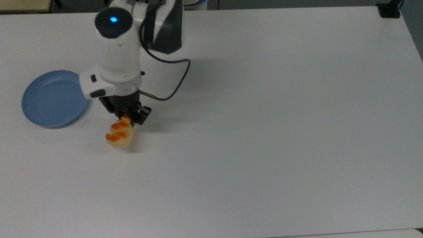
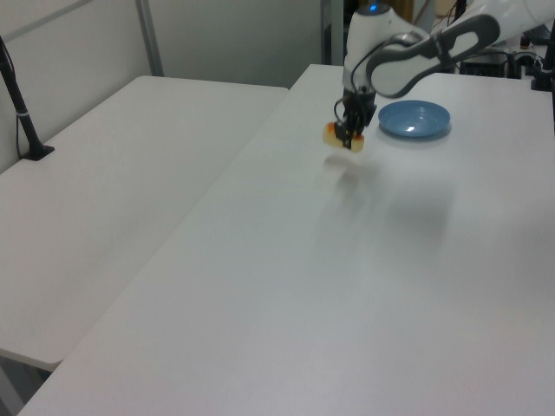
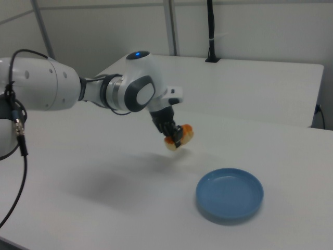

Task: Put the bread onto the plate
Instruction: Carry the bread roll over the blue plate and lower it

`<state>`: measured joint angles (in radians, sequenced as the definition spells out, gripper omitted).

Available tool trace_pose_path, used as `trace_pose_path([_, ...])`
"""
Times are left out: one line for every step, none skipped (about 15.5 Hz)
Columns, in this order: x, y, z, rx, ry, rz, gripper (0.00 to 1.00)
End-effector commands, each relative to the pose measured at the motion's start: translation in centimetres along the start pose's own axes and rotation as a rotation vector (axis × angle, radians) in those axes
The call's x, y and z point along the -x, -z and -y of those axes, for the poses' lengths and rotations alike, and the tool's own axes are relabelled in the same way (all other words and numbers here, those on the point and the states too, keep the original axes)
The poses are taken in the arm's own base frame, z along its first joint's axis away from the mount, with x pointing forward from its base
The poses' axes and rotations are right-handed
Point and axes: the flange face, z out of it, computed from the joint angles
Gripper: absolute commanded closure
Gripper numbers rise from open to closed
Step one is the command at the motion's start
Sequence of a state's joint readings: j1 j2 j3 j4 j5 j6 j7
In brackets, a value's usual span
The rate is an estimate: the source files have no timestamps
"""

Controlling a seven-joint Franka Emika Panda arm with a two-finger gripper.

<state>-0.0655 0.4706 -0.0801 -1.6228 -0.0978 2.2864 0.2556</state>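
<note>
In the top view, the light-blue plate (image 1: 54, 98) lies bare at the far left of the white counter (image 1: 264, 132). Just to the top view's right of it, the claw (image 1: 127, 116) pinches the bread (image 1: 119, 135) around its middle, which hangs tilted clear of the counter; the right view shows its shadow beneath it. This looks like the carry step: the loaf is lifted but not yet over the plate. The next move calls for travelling toward the top view's left until the bread hangs above the plate's middle, then lowering and releasing.
</note>
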Motion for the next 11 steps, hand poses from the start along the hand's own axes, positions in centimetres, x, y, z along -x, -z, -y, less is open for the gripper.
trace_pose_path([0.0,3.1,-7.3,0.024,0.117,0.024,0.68])
trace_pose_path([0.0,3.0,-9.3,0.031,0.161,0.045,0.68])
trace_pose_path([0.2,2.8,-11.4,0.034,0.213,0.069,0.67])
trace_pose_path([0.3,2.4,-13.3,0.035,0.278,0.088,0.67])
trace_pose_path([0.4,2.2,-15.1,0.036,0.342,0.096,0.67])
trace_pose_path([0.6,1.6,-16.9,0.036,0.394,0.109,0.67])
trace_pose_path([0.7,1.2,-18.6,0.039,0.435,0.117,0.67])
trace_pose_path([0.9,0.3,-20.0,0.037,0.468,0.129,0.67])
trace_pose_path([1.1,-0.8,-21.0,0.037,0.498,0.146,0.66])
trace_pose_path([1.4,-1.6,-22.0,0.035,0.514,0.16,0.66])
trace_pose_path([1.5,-2.2,-22.5,0.034,0.516,0.169,0.66])
